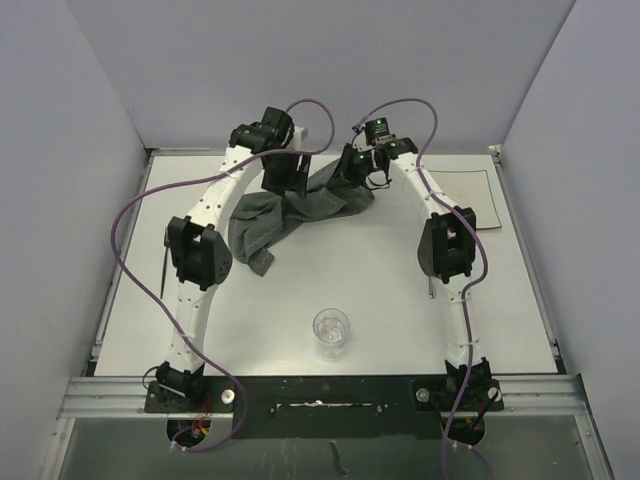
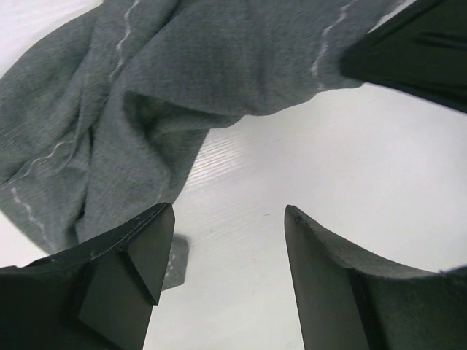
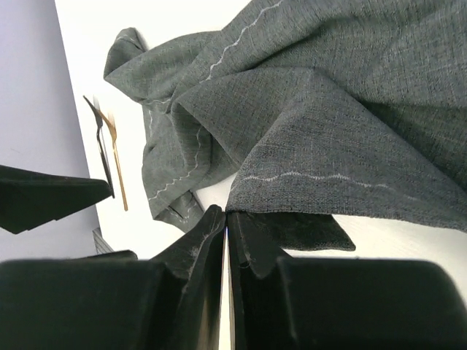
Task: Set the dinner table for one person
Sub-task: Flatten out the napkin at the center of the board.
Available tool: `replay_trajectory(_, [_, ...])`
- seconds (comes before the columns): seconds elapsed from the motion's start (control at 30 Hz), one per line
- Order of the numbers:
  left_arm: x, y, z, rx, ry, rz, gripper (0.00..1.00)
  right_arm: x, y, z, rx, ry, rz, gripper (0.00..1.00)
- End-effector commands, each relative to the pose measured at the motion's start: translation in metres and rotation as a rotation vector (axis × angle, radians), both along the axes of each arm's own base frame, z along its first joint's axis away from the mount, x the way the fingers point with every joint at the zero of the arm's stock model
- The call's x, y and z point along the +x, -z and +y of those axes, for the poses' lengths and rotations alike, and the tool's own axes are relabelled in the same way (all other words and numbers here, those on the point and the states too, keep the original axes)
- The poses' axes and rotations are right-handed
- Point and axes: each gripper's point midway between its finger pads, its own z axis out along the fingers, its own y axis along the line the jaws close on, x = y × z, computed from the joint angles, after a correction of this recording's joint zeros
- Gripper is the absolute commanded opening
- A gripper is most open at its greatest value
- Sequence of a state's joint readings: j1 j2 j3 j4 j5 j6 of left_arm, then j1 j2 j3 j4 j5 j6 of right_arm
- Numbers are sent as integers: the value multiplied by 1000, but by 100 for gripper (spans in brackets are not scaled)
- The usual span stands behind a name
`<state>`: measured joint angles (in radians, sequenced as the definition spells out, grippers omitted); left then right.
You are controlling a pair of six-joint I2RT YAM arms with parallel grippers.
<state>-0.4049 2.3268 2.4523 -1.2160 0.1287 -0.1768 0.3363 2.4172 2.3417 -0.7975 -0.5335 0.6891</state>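
Observation:
The dinner table point(image 1: 380, 290) is a wide white top with a metal rim. A dark grey stitched placemat point(image 1: 290, 215) lies crumpled at the back middle of it. My right gripper point(image 1: 355, 172) is at the placemat's right end. In the right wrist view it point(image 3: 228, 213) is shut on a corner of the placemat point(image 3: 328, 109), which is raised off the table there. My left gripper point(image 1: 280, 180) is at the placemat's upper left. In the left wrist view it point(image 2: 230, 211) is open over bare table, with the placemat point(image 2: 146, 87) just beyond its fingertips.
A clear plastic cup point(image 1: 331, 330) stands near the front middle. A white square plate point(image 1: 478, 200) lies at the back right, partly behind the right arm. A black fork point(image 3: 98, 138) and a gold utensil point(image 3: 117, 164) lie by the left wall.

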Motion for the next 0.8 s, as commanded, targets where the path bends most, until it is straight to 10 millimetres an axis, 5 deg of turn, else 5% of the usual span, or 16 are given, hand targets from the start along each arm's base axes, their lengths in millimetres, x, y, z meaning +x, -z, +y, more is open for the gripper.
replay_trajectory(0.0, [17, -1, -40, -166, 45, -38, 61, 2, -55, 8, 84, -19, -115, 6])
replay_trajectory(0.17, [24, 9, -66, -271, 63, -20, 61, 15, -58, -2, 84, 15, -132, 6])
replay_trajectory(0.43, [33, 43, -88, -355, 67, 50, 61, 29, -29, -3, 137, 29, -70, 4])
replay_trajectory(0.77, [44, 54, -101, -418, 66, 59, 60, 27, -41, -1, 175, 21, -75, 4])
